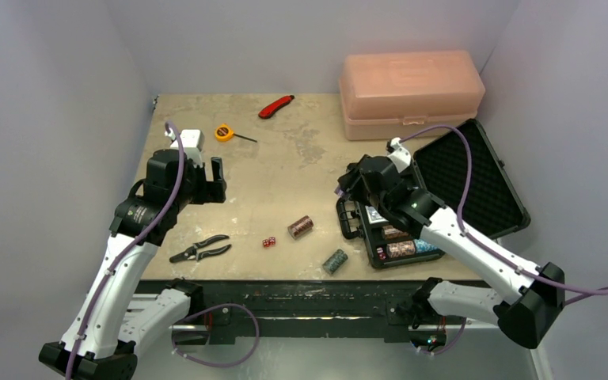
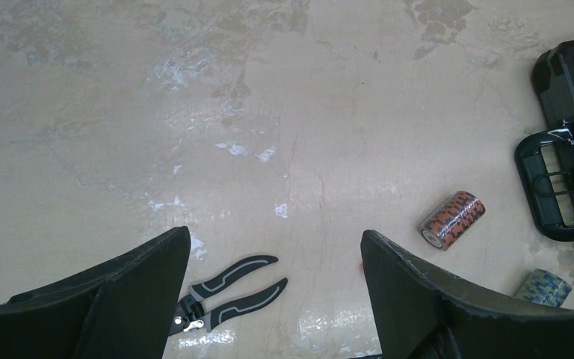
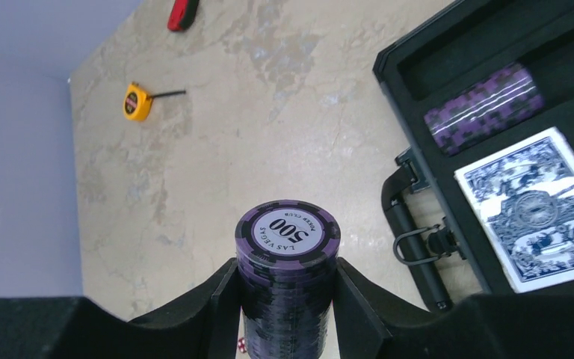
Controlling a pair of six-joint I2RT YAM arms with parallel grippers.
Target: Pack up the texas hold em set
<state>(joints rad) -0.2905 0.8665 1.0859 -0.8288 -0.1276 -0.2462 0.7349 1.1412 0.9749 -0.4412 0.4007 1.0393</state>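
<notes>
The black case (image 1: 475, 178) lies open at the right, its foam tray (image 1: 388, 237) holding chip rolls and cards. In the right wrist view the tray (image 3: 493, 67) holds a purple chip roll (image 3: 483, 108) and a blue card deck (image 3: 542, 206). My right gripper (image 3: 288, 299) is shut on a purple "500" chip roll (image 3: 288, 254), held above the table just left of the case handle (image 3: 418, 247). An orange chip roll (image 1: 301, 227), a blue-green chip roll (image 1: 335, 260) and red dice (image 1: 269, 242) lie on the table. My left gripper (image 2: 276, 299) is open and empty, raised over the table's left part.
Black-handled pliers (image 1: 199, 249) lie near the front left, also under my left gripper (image 2: 228, 292). A yellow tape measure (image 1: 224, 132) and a red utility knife (image 1: 276, 106) lie at the back. A translucent pink box (image 1: 410, 93) stands behind the case.
</notes>
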